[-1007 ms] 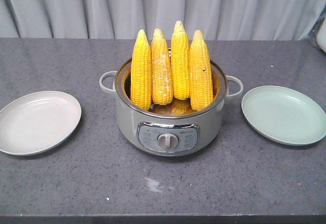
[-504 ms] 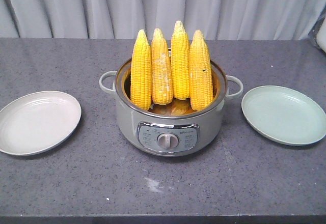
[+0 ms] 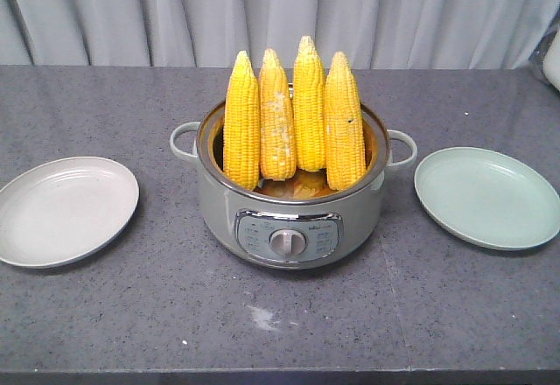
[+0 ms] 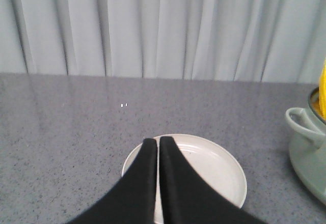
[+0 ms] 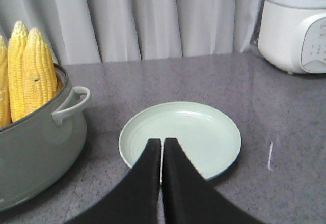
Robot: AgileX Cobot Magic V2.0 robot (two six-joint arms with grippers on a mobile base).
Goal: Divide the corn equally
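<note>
Corn point(image 3: 308, 105) stands upright, four cobs crowded in the pot point(image 3: 219, 214) mid-bench; both my jaws are pressed together, empty; pulling one cob could topple its neighbours.

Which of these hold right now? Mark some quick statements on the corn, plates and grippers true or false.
1. Four corn cobs stand upright in the pot. True.
2. The left gripper is shut, with the white plate in its wrist view. True.
3. The white plate holds one cob. False: it is bare.
4. The right gripper is shut, with the green plate in its wrist view. True.
5. The green plate sits left of the pot in the front view. False: it sits on the right.
6. A lid covers the pot. False: there is no lid on it, and the cobs stick out above the rim.
</note>
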